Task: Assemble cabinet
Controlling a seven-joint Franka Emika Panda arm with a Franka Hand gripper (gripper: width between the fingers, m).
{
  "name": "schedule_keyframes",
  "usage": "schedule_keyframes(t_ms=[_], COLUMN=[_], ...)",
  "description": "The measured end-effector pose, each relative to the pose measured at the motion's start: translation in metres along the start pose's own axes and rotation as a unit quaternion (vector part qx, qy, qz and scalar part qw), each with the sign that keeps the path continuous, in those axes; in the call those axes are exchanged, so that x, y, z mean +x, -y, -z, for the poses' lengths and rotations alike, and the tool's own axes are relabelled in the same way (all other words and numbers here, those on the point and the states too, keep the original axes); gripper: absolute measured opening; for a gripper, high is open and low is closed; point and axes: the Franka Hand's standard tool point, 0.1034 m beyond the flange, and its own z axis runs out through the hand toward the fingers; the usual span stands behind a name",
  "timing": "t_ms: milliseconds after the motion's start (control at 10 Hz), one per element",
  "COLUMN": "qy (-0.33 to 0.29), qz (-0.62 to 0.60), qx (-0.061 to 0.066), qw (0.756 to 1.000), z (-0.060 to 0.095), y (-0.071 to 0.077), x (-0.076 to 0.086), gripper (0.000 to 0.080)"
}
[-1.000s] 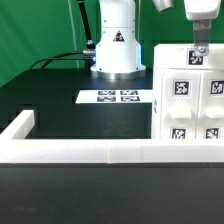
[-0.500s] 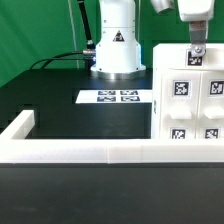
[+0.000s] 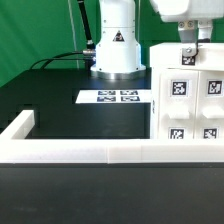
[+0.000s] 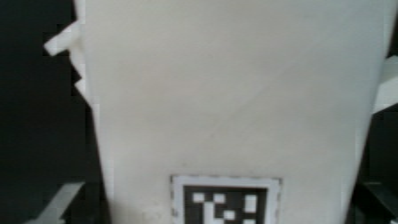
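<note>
The white cabinet body [image 3: 190, 105] stands at the exterior view's right, its front faces carrying several black-and-white tags. My gripper [image 3: 187, 52] comes down from above, right at its top edge. A small tagged white block [image 3: 187, 58] sits between the fingers. In the wrist view that white block [image 4: 231, 100] fills the picture, with a tag at its end. My gripper [image 4: 222, 208] straddles it, with one finger [image 4: 68, 200] against each side. I cannot tell whether the block touches the body.
The marker board [image 3: 120, 97] lies flat on the black table in the middle. The long low white border rail [image 3: 80, 150] runs across the front and turns back at the left. The arm's base [image 3: 117, 45] stands behind, with cables to its left.
My gripper has barely moved over the cabinet body's top, but has closed on the tagged block. The cabinet body has shifted slightly left.
</note>
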Motion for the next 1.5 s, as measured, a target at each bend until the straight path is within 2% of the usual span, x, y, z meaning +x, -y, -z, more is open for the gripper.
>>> schedule_keyframes(t_ms=[300, 700, 1100, 1200, 1400, 1500], qy=[-0.006, -0.009, -0.01, -0.01, -0.007, -0.006], qz=[-0.182, -0.388, -0.497, -0.508, -0.563, -0.574], qx=[-0.005, -0.008, -0.008, -0.007, -0.007, -0.006], qw=[0.983, 0.922, 0.868, 0.861, 0.826, 0.819], z=[0.0001, 0.0, 0.0005, 0.0005, 0.0007, 0.0008], y=[0.0002, 0.002, 0.0006, 0.0006, 0.0006, 0.0007], x=[0.0011, 0.0038, 0.0028, 0.0027, 0.001, 0.0006], gripper=[0.0556, 0.0556, 0.0556, 0.0556, 0.0557, 0.0556])
